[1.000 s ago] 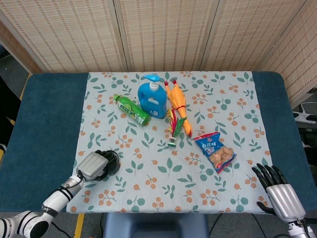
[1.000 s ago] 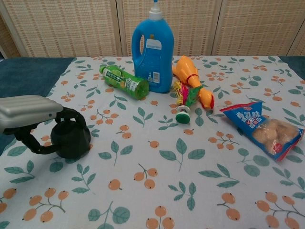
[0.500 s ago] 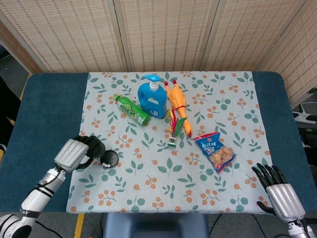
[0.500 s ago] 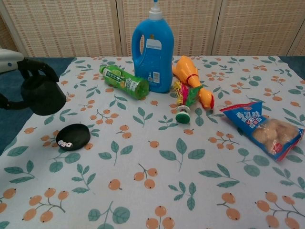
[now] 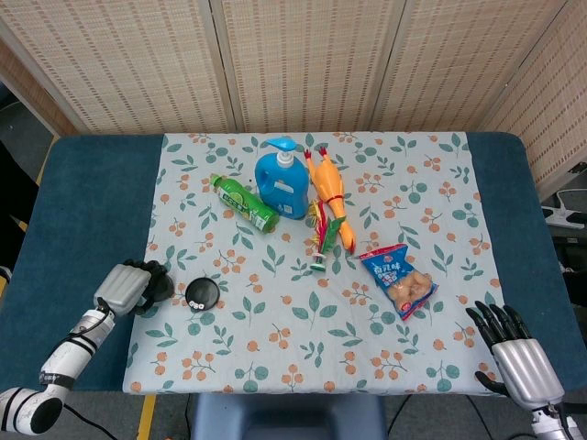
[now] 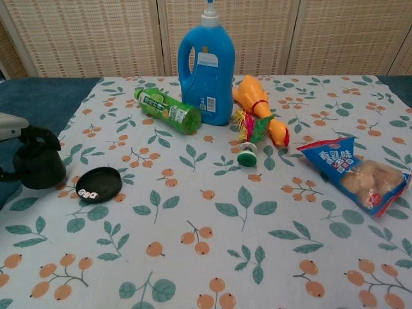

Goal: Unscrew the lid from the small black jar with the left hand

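The small black jar is in two parts. Its shallow round base [image 5: 202, 293] [image 6: 98, 185], with small white dice inside, lies on the floral cloth at the front left. My left hand [image 5: 124, 286] [image 6: 19, 132] grips the taller black top part, the lid [image 5: 156, 282] [image 6: 40, 170], just left of the base, low at the cloth's left edge. The two parts are apart. My right hand [image 5: 514, 359] hovers off the table's front right corner, fingers spread and holding nothing; only the head view shows it.
At the back middle stand a blue detergent bottle [image 5: 282, 183] [image 6: 207, 67], a lying green bottle [image 5: 244, 203] [image 6: 168, 111] and a rubber chicken toy [image 5: 328, 203] [image 6: 259, 111]. A snack bag [image 5: 398, 280] [image 6: 357, 174] lies right of centre. Blue table surface [image 5: 83, 211] borders the cloth.
My left hand lifted the lid off the jar, carried it left and lowered it to the cloth's edge. The base stayed where it was. The right hand has not moved.
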`<state>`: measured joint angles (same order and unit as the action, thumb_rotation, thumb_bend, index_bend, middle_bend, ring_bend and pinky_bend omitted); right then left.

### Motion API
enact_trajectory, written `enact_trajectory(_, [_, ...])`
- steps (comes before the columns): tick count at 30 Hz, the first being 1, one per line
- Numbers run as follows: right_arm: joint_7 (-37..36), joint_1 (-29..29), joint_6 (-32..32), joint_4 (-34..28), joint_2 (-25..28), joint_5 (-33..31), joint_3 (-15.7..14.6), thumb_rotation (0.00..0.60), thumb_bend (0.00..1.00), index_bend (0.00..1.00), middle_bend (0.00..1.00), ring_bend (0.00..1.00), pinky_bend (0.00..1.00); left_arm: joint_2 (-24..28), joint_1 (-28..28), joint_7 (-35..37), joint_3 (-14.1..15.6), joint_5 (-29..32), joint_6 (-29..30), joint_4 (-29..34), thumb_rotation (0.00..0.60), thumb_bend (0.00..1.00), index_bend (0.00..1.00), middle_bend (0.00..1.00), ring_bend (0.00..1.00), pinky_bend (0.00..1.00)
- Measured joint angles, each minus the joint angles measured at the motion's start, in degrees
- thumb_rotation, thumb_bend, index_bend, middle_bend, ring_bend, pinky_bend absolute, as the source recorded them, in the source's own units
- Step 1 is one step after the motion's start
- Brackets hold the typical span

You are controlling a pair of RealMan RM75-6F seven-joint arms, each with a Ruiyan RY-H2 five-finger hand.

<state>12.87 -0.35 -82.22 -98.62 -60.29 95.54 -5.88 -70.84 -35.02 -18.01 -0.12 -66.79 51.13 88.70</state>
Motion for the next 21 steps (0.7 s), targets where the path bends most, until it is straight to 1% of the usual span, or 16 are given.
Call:
enact_trajectory(2, [0.1, 0.0, 0.2, 0.0, -0.1, -0.1, 0.0, 0.600, 0.07, 0.00, 0.00, 0.00, 0.00, -0.3, -0.2, -0.9, 0.3, 0.9, -0.8, -0.3, 0.600, 0.43, 0.02, 0.04, 0.04, 0.21])
enact_trajectory(3, [0.2, 0.1, 0.2, 0.0, -0.1, -0.1, 0.0, 0.600, 0.07, 0.00, 0.00, 0.00, 0.00, -0.3, -0.3, -1.1, 0.3, 1.4, -1.1, -0.3, 0.600, 0.43, 0.00, 0.01, 0.01, 0.21])
enact_trajectory(4, [0.3, 0.1, 0.2, 0.0, -0.1, -0.1, 0.0, 0.600, 0.07, 0.00, 0.00, 0.00, 0.00, -0.3, -0.3, -1.1, 0.3, 1.7, -1.2, -0.2, 0.600, 0.42, 0.00, 0.00, 0.00, 0.22])
enact_trajectory(6, [0.3, 0.1, 0.2, -0.1, -0.1, 0.0, -0.1, 0.600, 0.07, 0.00, 0.00, 0.00, 0.00, -0.3, -0.2, -0.6, 0.1, 1.6, -0.8, 0.0, 0.600, 0.41, 0.00, 0.00, 0.00, 0.23])
enact_trajectory(10, [0.3, 0.0, 0.0, -0.1, -0.1, 0.0, 0.0, 0.600, 0.07, 0.00, 0.00, 0.00, 0.00, 0.1, 0.4, 1.3, -0.2, -0.9, 1.1, 0.5, 0.600, 0.39, 0.00, 0.00, 0.00, 0.23])
enact_trajectory(15, [0.2, -0.1, -0.2, -0.2, 0.0, -0.1, 0.0, 0.600, 0.07, 0.00, 0.00, 0.00, 0.00, 2.2, 1.2, 2.9, -0.3, -3.0, 2.1, 2.8, 0.600, 0.39, 0.00, 0.00, 0.00, 0.22])
enact_trajectory(18, [0.0, -0.2, -0.6, -0.2, 0.1, 0.0, 0.1, 0.600, 0.07, 0.00, 0.00, 0.00, 0.00, 4.6, 2.7, 4.4, -0.3, -5.4, 5.9, 5.9, 0.600, 0.39, 0.00, 0.00, 0.00, 0.20])
enact_trajectory(21, [-0.3, -0.4, -1.2, 0.0, 0.1, 0.0, 0.3, 0.600, 0.07, 0.00, 0.00, 0.00, 0.00, 6.6, 5.8, 5.9, 0.5, -9.6, 12.6, 8.0, 0.600, 0.39, 0.00, 0.00, 0.00, 0.13])
